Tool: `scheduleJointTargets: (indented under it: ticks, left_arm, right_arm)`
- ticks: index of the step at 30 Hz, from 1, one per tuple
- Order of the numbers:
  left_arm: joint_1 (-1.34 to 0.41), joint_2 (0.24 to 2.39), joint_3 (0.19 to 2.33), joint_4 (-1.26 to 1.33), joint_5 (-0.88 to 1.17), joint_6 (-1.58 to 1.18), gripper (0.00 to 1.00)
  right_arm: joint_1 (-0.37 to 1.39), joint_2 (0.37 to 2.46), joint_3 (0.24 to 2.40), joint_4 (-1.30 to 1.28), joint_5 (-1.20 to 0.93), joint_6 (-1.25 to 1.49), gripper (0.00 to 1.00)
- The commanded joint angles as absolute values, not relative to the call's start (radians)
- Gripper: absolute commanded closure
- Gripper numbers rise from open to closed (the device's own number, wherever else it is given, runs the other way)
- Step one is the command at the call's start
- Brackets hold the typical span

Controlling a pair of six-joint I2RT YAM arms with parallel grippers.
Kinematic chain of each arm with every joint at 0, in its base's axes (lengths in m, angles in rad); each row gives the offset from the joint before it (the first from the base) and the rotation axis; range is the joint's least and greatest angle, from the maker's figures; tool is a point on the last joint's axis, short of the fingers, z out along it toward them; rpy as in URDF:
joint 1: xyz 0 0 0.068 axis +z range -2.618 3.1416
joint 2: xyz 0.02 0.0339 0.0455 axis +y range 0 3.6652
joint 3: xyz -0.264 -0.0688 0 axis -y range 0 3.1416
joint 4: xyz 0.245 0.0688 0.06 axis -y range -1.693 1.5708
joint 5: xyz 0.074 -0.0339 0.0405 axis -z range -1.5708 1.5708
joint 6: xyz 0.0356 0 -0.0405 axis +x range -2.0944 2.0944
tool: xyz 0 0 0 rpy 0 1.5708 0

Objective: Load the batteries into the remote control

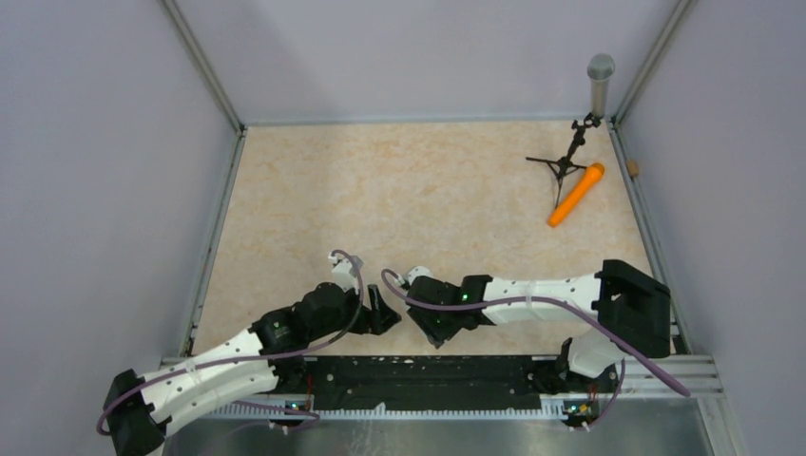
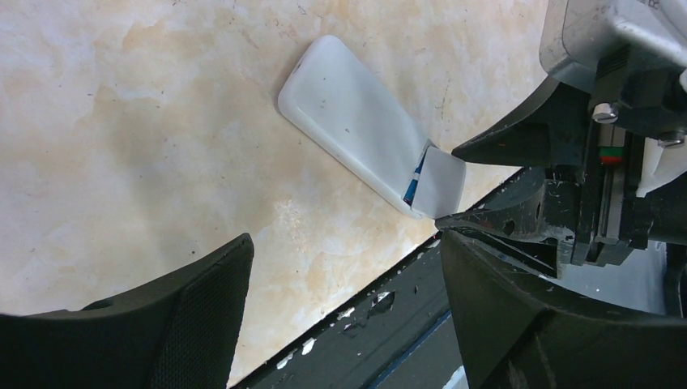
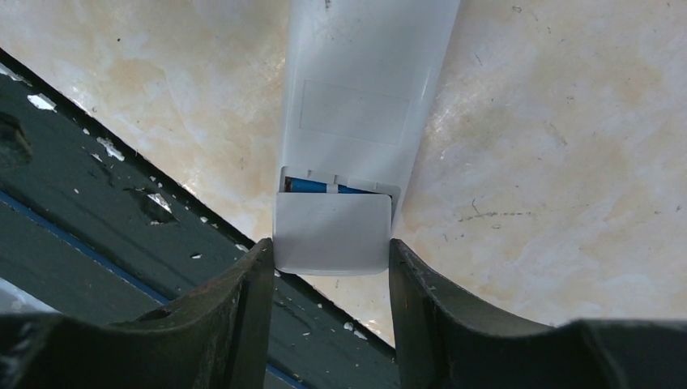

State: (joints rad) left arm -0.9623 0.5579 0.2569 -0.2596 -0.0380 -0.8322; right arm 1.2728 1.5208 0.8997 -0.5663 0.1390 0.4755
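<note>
Looks like you're on the closing step: remote control face down by the table's near edge, blue battery seated, right gripper pinching the part-open battery cover, left gripper spread wide nearby, so slide the cover squarely home.

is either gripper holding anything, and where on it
The right gripper pinches the remote control by the sides of its half-open battery cover. The left gripper is open and holds nothing.
</note>
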Motion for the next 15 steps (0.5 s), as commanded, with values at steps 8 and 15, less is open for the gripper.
scheduleJointTargets:
  ticks: [8,15]
  left_arm:
    - [-0.959,0.547,0.248,-0.222,-0.022,-0.834,0.15]
    - [-0.959,0.548,0.249,-0.221,-0.019,-0.832,0.15]
  right_arm:
    - [1.284,1.51,0.973,-0.602,0.205,0.512,0.77]
    - [1.284,1.525,0.972,-0.602,0.206,0.518,0.78]
